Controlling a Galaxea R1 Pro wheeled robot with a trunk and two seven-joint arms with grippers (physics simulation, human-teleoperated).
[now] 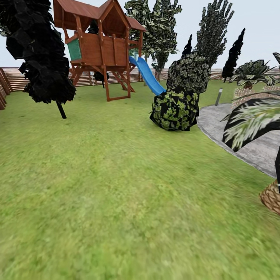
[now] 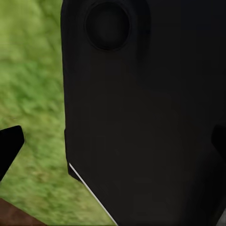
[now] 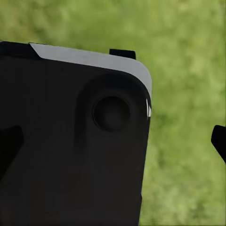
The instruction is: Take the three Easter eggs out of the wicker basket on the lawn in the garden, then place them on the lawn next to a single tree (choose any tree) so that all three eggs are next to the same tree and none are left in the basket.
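Something brown and scaly stands at the right edge of the head view on the lawn [image 1: 116, 186], cut off by the frame; whether it is a palm trunk or a wicker basket cannot be determined, and no eggs are discernible. A dark-leaved plant overhangs it, beside a grey paved path [image 1: 233, 128]. Farther out stand a rounded bush [image 1: 175, 109], a wooden playset [image 1: 101, 46] with a blue slide [image 1: 147, 76], and a slatted fence [image 1: 15, 77] enclosing the garden. Judged from this layout, the robot is in transit. Each wrist view looks across a black robot body panel [image 2: 141, 117] to grass. Dark fingertips [image 3: 219, 141] sit at opposite edges of the frame, so both grippers appear spread, holding nothing.
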